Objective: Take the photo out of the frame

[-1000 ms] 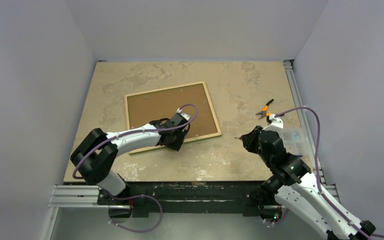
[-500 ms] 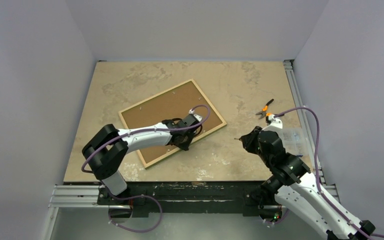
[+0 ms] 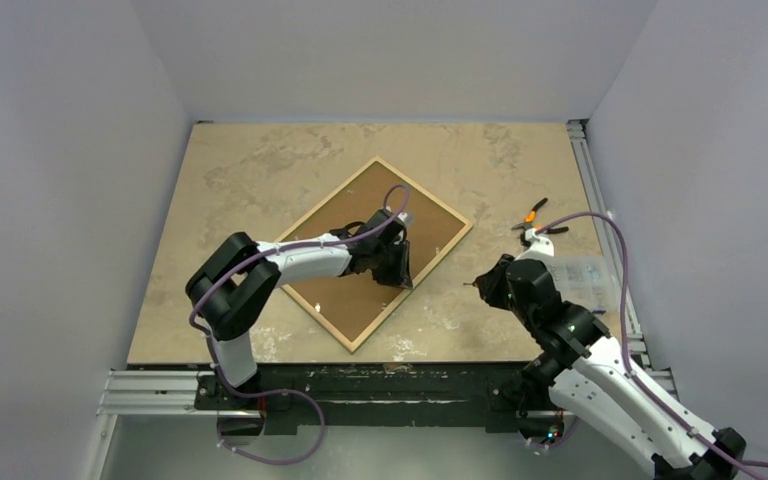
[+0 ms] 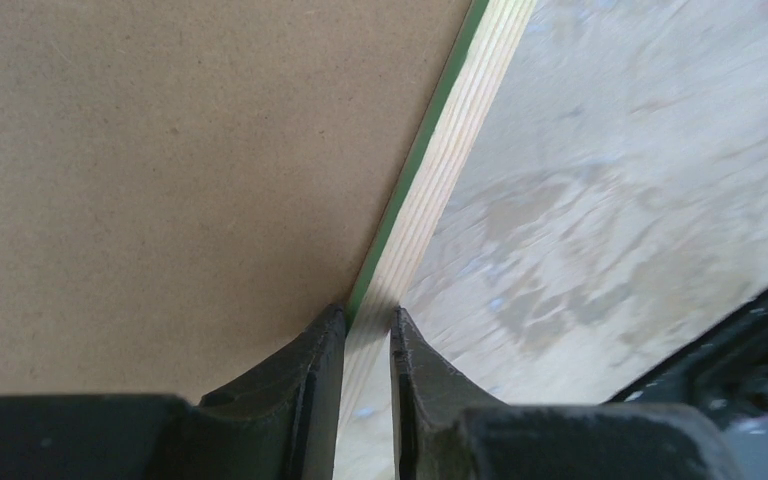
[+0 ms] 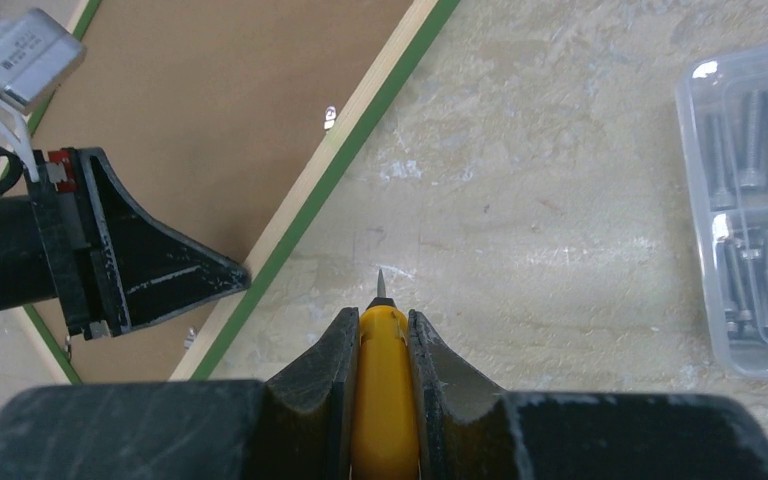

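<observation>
The frame (image 3: pixel 440 257) lies face down on the table, turned like a diamond, with its light wood back edge and green rim (image 4: pixel 450 150) showing. The photo's brown fibreboard back (image 3: pixel 365 200) fills it; the printed side is hidden. My left gripper (image 3: pixel 403 275) is shut on the frame's near right edge, one finger on the fibreboard and one outside the wood (image 4: pixel 368 320). My right gripper (image 5: pixel 381 318) hovers just right of the frame (image 5: pixel 345 135), shut on a yellow-handled pointed tool (image 5: pixel 382 380) whose tip points at the table.
A clear plastic box of screws (image 3: pixel 585 280) sits at the right edge, beside my right arm. Orange-handled pliers (image 3: pixel 532 215) lie behind it. Grey walls close in on three sides, with a metal rail along the right.
My left gripper has closed on the frame's edge. The frame has swung counter-clockwise into a diamond and shifted right. The right arm has barely moved.
</observation>
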Action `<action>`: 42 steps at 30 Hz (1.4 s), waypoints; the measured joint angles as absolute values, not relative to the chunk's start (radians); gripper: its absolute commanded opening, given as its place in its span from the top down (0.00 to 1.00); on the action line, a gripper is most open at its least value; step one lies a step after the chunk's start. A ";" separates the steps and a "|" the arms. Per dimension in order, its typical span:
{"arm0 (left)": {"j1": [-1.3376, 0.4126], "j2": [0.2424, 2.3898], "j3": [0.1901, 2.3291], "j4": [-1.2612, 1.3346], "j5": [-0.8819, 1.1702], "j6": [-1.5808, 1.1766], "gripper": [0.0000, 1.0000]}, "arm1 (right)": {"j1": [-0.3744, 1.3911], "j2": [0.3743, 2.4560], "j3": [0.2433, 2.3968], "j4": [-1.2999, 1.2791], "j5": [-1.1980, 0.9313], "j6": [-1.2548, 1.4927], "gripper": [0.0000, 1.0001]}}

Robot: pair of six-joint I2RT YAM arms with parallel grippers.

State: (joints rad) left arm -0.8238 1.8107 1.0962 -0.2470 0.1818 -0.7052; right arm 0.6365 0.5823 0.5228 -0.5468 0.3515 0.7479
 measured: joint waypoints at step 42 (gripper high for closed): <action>-0.797 1.289 1.302 -0.620 0.247 -0.206 0.29 | 0.410 1.546 0.973 -0.225 0.240 0.537 1.00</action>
State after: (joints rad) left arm -0.7971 1.2888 1.3018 -0.6205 0.2470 -0.2058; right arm 0.4099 1.5459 0.9733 -0.2253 0.2401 0.5373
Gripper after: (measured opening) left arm 0.712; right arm 0.155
